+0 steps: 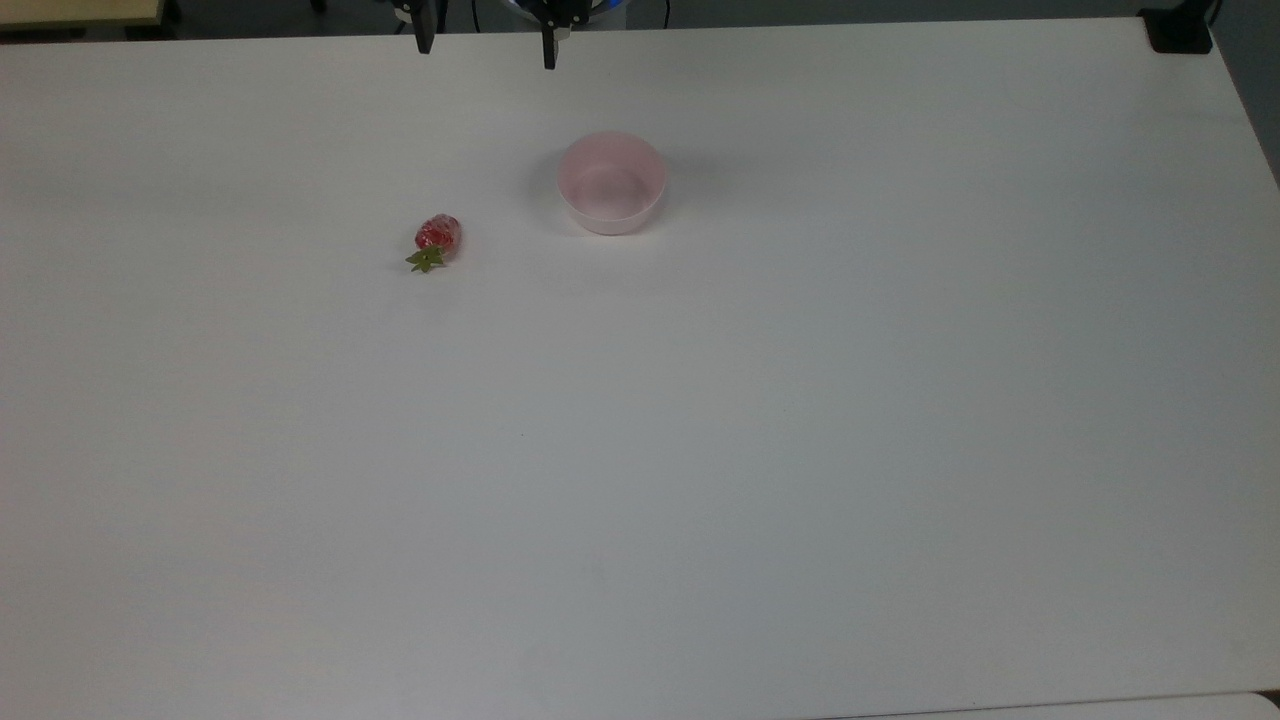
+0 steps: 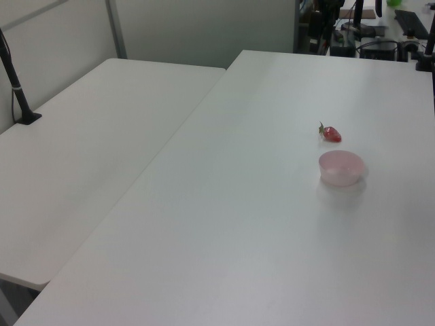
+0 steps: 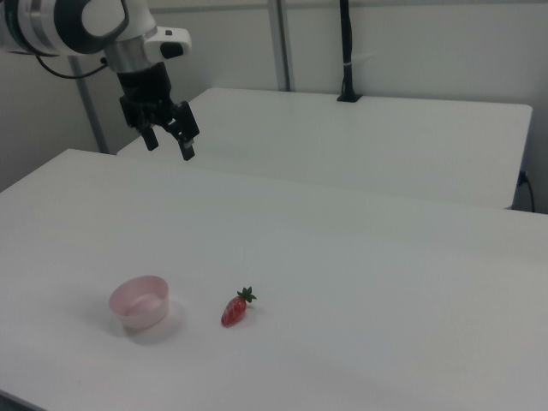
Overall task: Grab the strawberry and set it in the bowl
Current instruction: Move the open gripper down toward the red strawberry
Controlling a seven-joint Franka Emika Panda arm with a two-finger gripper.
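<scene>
White table (image 3: 385, 257) carries the strawberry (image 3: 235, 310), lying near the bowl (image 3: 140, 302) at its 3 o'clock in the right view. We see the pincer (image 3: 169, 146) raised high, pointing down, fingers spread, holding nothing.

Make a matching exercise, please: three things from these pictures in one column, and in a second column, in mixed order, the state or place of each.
1. strawberry
2. bowl
3. gripper

a. raised above the table, fingers open
b. lying on its side on the table
c. upright on the table, with nothing in it

Pairs: 1-b, 2-c, 3-a
</scene>
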